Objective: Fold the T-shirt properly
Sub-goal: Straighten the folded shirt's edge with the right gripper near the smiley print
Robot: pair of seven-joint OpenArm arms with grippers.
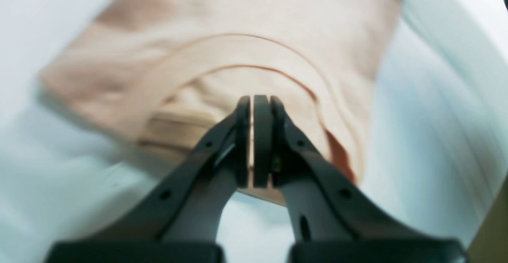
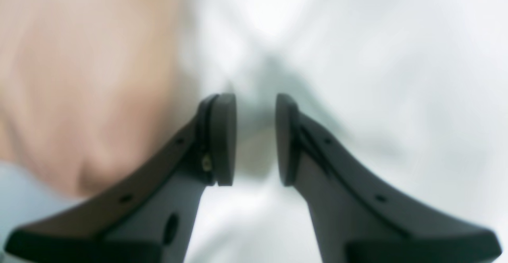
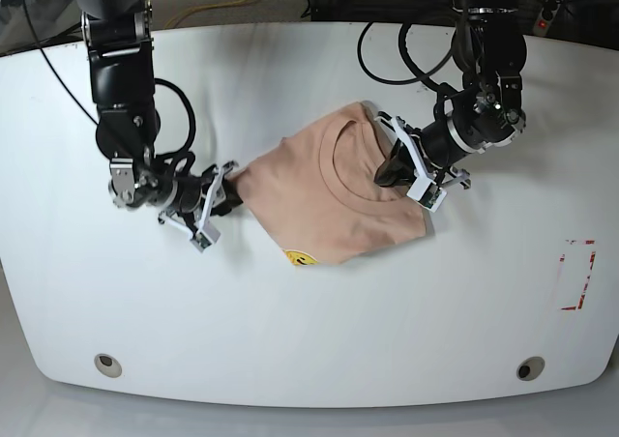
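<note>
The peach T-shirt lies folded in a compact shape at the middle of the white table, collar up and a yellow smiley print at its front edge. My left gripper sits at the collar's right side. In the left wrist view the left gripper is shut, with nothing pinched between its pads beside the collar. My right gripper is at the shirt's left edge. Seen from the right wrist, the right gripper stands narrowly open over bare table with the T-shirt to its left.
A red tape rectangle marks the table's right side. Black cables loop at the back behind the left arm. Round holes sit near both front corners.
</note>
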